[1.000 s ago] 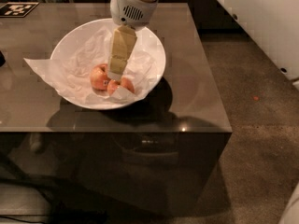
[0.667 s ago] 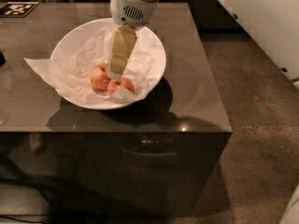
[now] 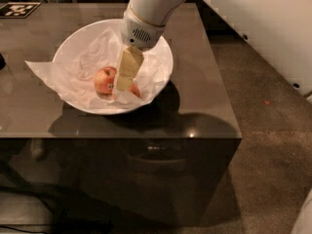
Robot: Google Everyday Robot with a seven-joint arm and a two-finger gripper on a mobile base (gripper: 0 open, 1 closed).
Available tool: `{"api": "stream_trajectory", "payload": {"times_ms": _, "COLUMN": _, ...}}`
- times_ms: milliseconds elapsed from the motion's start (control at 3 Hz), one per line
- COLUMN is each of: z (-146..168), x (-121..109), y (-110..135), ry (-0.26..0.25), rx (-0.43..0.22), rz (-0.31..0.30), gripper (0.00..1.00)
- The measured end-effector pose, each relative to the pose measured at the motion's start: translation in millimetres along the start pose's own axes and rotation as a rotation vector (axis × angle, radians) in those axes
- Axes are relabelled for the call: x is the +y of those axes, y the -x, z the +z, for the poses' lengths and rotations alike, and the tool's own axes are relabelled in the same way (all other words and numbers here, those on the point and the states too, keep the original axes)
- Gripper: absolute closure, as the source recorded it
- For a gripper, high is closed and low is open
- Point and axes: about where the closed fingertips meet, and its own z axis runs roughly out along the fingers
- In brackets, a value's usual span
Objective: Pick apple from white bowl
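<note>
the apple [image 3: 135, 90] peeked out at 3 o'clock of the pincer [image 3: 124, 86], low in the bowl [image 3: 68, 50]; pincer open or closed, could not tell.

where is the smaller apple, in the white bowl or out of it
In: the apple lies in the white bowl, partly behind the claw reaching into it.

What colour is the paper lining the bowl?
White paper, camera view; the gripper is inside the bowl.
</note>
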Motion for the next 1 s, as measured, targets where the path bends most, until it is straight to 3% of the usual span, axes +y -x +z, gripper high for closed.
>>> {"api": "stream_trajectory", "payload": {"times_ms": 667, "z": 40.8, "x": 15.1, "y": -14.3, "ry": 0.087, "rx": -0.028, "rz": 0.075, "gripper": 0.00}}
{"api": "stream_trajectory", "payload": {"times_ms": 1000, "z": 52.8, "x": 21.9, "y": -22.7, "ry": 0.105, "rx": -0.041, "rz": 0.105, "gripper": 0.00}}
